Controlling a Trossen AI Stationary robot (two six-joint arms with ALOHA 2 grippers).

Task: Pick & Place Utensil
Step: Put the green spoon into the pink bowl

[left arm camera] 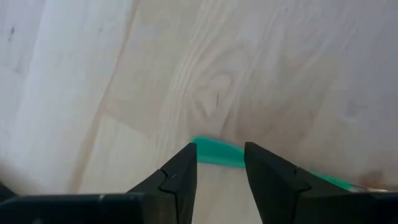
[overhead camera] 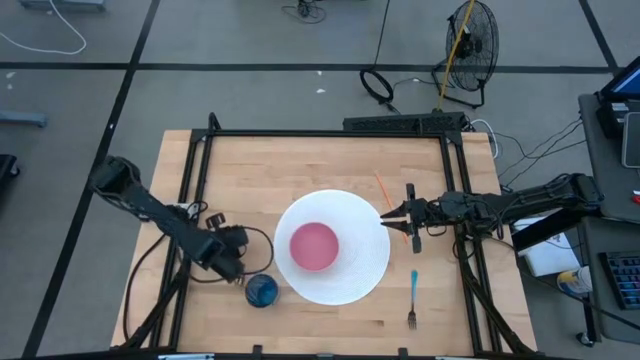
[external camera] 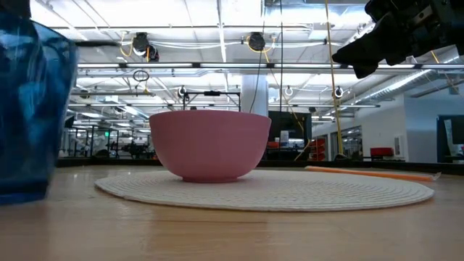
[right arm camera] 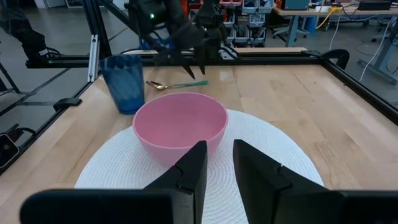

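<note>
A spoon with a gold bowl and a green handle [right arm camera: 177, 84] lies flat on the table beside the blue cup [right arm camera: 122, 81]. My left gripper [left arm camera: 221, 149] hovers over it, open, pointing down, its fingers above the green handle [left arm camera: 214, 152], which runs crosswise beneath them; I cannot see that they touch it. It shows as the left gripper [overhead camera: 236, 266] near the table's near left in the high view. My right gripper [overhead camera: 384, 218] hangs above the right rim of the white placemat [overhead camera: 350, 285], open by a narrow gap and empty, facing the pink bowl [right arm camera: 179, 121].
The pink bowl [overhead camera: 314, 246] stands in the middle of the round placemat. The blue cup [overhead camera: 262, 290] stands at the mat's near left. A blue-handled fork [overhead camera: 413, 295] lies near the table's near right. An orange stick [overhead camera: 386, 192] lies by the mat's far right edge.
</note>
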